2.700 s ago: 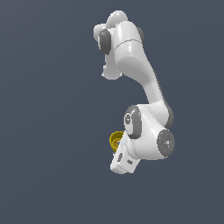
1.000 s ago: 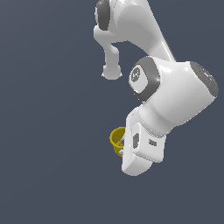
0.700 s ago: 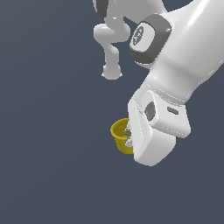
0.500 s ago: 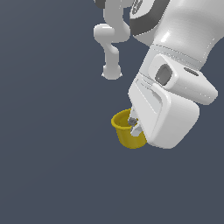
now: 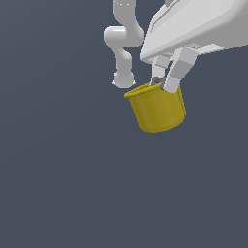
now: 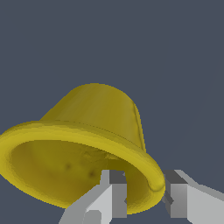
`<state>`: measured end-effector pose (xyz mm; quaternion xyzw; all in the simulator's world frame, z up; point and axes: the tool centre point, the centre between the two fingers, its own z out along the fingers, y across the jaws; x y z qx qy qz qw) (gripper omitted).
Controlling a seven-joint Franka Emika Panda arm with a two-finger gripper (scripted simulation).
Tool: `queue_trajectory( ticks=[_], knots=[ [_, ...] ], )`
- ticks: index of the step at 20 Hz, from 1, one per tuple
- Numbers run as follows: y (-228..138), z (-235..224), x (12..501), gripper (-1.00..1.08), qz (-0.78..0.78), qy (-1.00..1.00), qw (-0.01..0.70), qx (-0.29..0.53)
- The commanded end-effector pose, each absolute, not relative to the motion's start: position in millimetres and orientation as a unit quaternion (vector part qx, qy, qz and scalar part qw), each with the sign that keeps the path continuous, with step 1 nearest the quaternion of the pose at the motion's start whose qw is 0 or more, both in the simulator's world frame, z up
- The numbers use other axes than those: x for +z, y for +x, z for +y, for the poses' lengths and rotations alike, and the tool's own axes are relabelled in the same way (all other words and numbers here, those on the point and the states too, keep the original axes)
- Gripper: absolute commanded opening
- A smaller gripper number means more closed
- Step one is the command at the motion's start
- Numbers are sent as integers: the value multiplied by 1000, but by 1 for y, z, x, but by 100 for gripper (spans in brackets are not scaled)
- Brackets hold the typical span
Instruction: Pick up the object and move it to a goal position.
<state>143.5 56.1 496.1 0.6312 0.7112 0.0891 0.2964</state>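
Claw [image 5: 165, 82] is pinched on the cup [image 5: 157, 108] wall at the rim: one finger [image 6: 114, 192] inside the hollow, the other outside, narrow gap between them holding the lip. Cup hangs directly below the claw, mouth up toward it, tilted slightly, taper pointing down and away. It sits off-centre from the claw, gripped at one side of the rim. No tabletop or goal marker visible in either view, so goal direction can't be judged. Likely risk: cup pivoting about the one-wall pinch during transport.
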Motion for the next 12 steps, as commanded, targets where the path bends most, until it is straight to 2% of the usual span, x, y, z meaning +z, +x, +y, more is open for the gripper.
queue_trajectory(
  ticks=[1, 6, 12],
  knots=[
    [138, 56, 519, -100, 716, 618, 305, 107],
    [130, 55, 545, -100, 722, 603, 314, 128],
    [127, 54, 554, -100, 724, 597, 316, 136]
  ],
)
